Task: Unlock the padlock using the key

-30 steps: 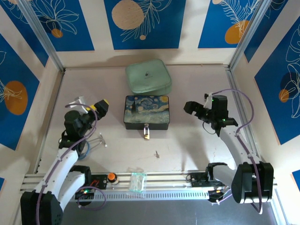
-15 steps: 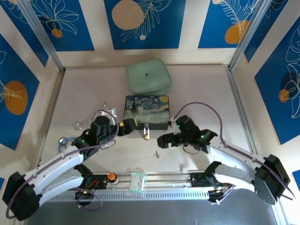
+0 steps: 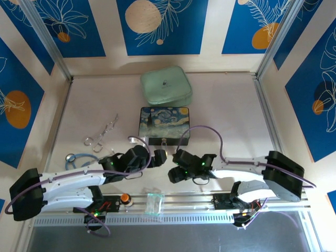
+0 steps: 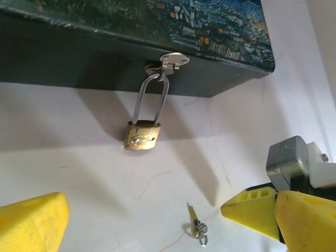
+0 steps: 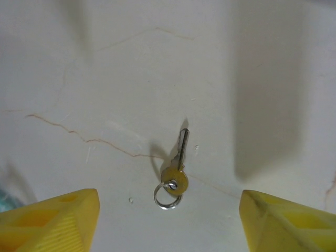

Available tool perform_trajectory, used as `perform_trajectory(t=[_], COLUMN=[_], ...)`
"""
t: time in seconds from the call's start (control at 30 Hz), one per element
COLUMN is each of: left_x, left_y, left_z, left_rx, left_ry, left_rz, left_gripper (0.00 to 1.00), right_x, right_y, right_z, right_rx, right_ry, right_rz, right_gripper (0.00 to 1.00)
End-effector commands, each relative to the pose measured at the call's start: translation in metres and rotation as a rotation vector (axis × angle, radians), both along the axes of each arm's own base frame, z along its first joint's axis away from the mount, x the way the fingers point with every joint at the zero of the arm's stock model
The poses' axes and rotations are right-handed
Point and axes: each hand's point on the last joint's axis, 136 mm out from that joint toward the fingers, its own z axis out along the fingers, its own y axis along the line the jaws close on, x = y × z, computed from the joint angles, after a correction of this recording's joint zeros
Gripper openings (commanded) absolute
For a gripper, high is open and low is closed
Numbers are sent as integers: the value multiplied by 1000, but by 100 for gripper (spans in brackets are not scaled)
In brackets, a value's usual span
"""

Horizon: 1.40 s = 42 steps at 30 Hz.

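Note:
The small brass padlock [image 4: 142,135] hangs by its silvery shackle from the latch [image 4: 167,62] on the front of the starry-night box [image 3: 164,125], its body resting on the table. My left gripper [image 4: 144,220] is open just in front of the padlock, its yellow fingers [image 4: 31,223] wide apart with nothing between them. The key [image 5: 178,163], with a small ring on it, lies flat on the table. My right gripper [image 5: 168,226] hovers over the key, open, one yellow finger [image 5: 52,220] on either side and neither touching it. The key [image 4: 195,224] also lies near my left gripper's right finger.
A mint-green case [image 3: 166,85] sits behind the box. A silvery looped wire piece [image 3: 100,134] and a blue ring [image 3: 71,156] lie at the left. A small clear bag [image 3: 154,202] and a small bottle with an orange cap [image 3: 125,198] are on the front rail. Both arms crowd the middle front.
Both arms have swung in from the sides to the space in front of the box. The right gripper has come down over the key and its jaws have narrowed somewhat.

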Motion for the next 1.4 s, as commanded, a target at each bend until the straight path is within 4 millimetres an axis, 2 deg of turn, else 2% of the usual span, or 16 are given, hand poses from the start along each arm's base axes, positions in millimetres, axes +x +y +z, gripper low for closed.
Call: perform_trajectory(t=[0.0,0.1,0.23,0.4,0.57,0.7,0.8,0.83,0.87,0.97,1.1,1.2,1.27,1.37], left_x=[6,3,0,0,4,6,6,6,6,6,6,9,11,11], left_y=[20,34,50,51,55,56,57,59,62,66,53,35,22,2], left_z=[11,10,8,4,2,5,5,5,3,2,7,15,23,37], left_rx=[-8,-59,-46,-77,-100,-138,-135,-131,-122,-103,-129,-148,-173,-253], left_ry=[-28,-40,-41,-34,-37,-53,-53,-49,-41,-39,-49,-82,-122,-173], left_rz=[117,159,192,207,257,274,276,286,302,316,271,204,152,80], left_gripper=[99,99,98,97,97,97,96,97,97,98,92,85,77,59], right_x=[9,8,11,8,4,-5,-8,-10,-12,-16,-11,-7,-3,6], right_y=[6,4,-3,3,-4,-6,-5,-3,-2,-2,-8,-4,1,4], right_z=[6,3,-8,-12,-22,-32,-34,-36,-38,-44,-41,-32,-22,3], right_rx=[-29,-84,-151,-203,-282,-277,-278,-273,-262,-238,-178,-32,79,231], right_ry=[-59,-77,-78,-105,-97,-82,-72,-55,-39,-8,29,70,96,96], right_rz=[-60,-61,-89,-66,-79,-81,-72,-70,-71,-84,-109,-109,-100,-64], right_gripper=[64,58,55,48,36,29,19,10,6,0,0,0,0,0])
